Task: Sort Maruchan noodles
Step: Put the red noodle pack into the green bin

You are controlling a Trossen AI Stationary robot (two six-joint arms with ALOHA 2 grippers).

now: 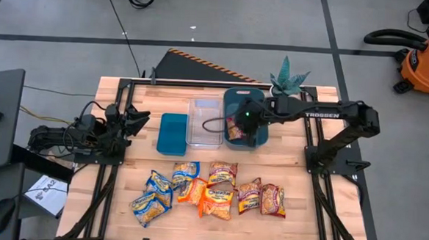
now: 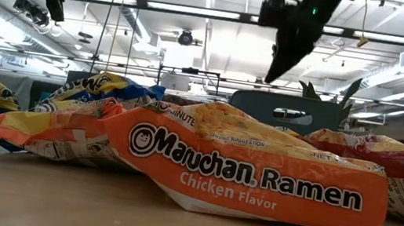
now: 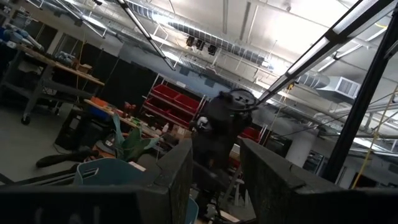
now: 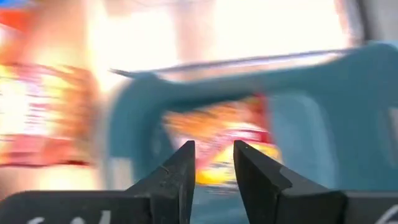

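Right gripper (image 1: 238,126), fingers narrowly parted and empty, above the large teal bin (image 1: 263,99) holding one dark red packet (image 1: 234,128); rise clear before reaching the remaining Maruchan packets (image 1: 209,189) on the bench (image 1: 305,213); left gripper (image 1: 137,120) waits open.

Right arm stretched out across the table's far side, forearm level, wrist bent down. Right gripper (image 1: 242,127) hangs above the surface, pointing down; fingers (image 4: 174,180) parted by a narrow gap, nothing between them. Left arm folded up at the table's left edge. Left gripper (image 1: 135,119) raised, angled upward, fingers (image 3: 177,174) spread apart, holding nothing.
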